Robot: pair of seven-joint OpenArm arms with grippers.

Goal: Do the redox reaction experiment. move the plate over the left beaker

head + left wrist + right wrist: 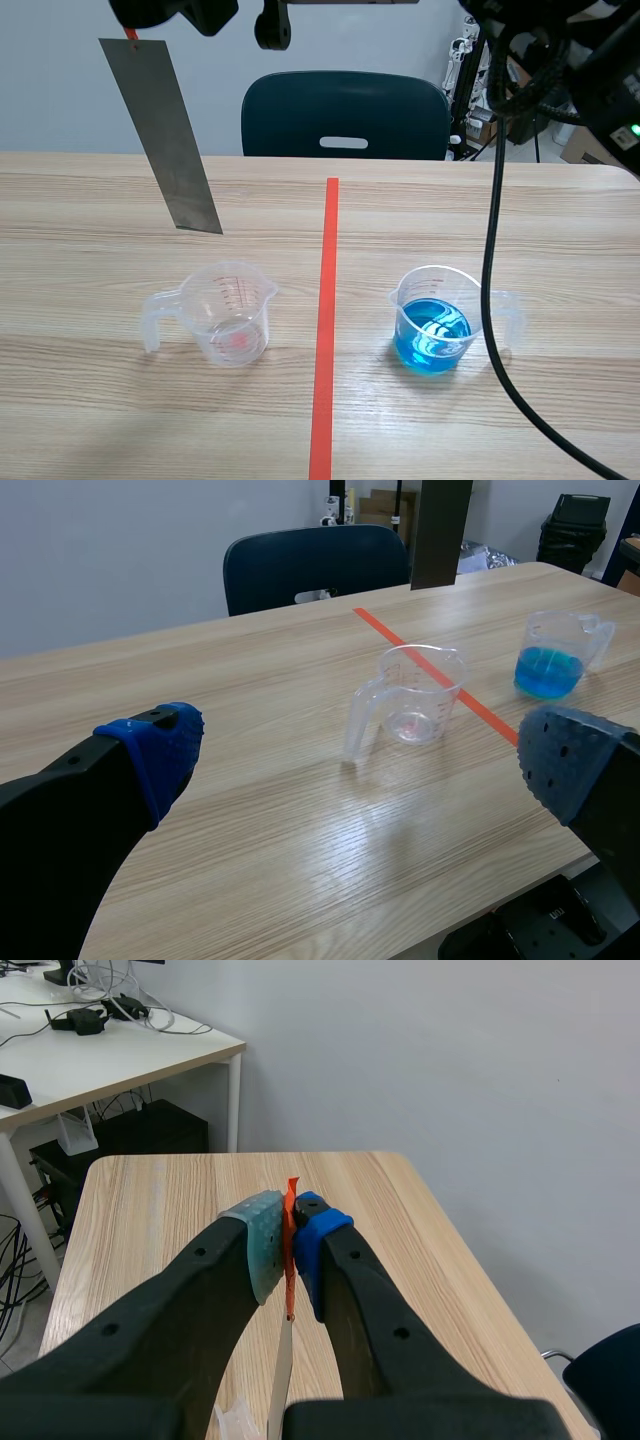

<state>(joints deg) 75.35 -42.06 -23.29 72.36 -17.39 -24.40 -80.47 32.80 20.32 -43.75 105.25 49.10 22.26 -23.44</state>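
Your right gripper is clenched on the orange tab at the top of the plate. The plate hangs tilted in the air, its lower end above and behind the empty left beaker. Your left gripper stands wide apart, grasping nothing, with that beaker ahead of it.

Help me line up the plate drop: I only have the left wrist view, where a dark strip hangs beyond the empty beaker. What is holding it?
Observer: The right tool is shut on the plate at its orange-tabbed top end.
Operator: Is its lower end inside the left beaker yet?
Observer: No. In the scene view the plate hangs tilted, and its lower end shows clear of the left beaker, not inside it.
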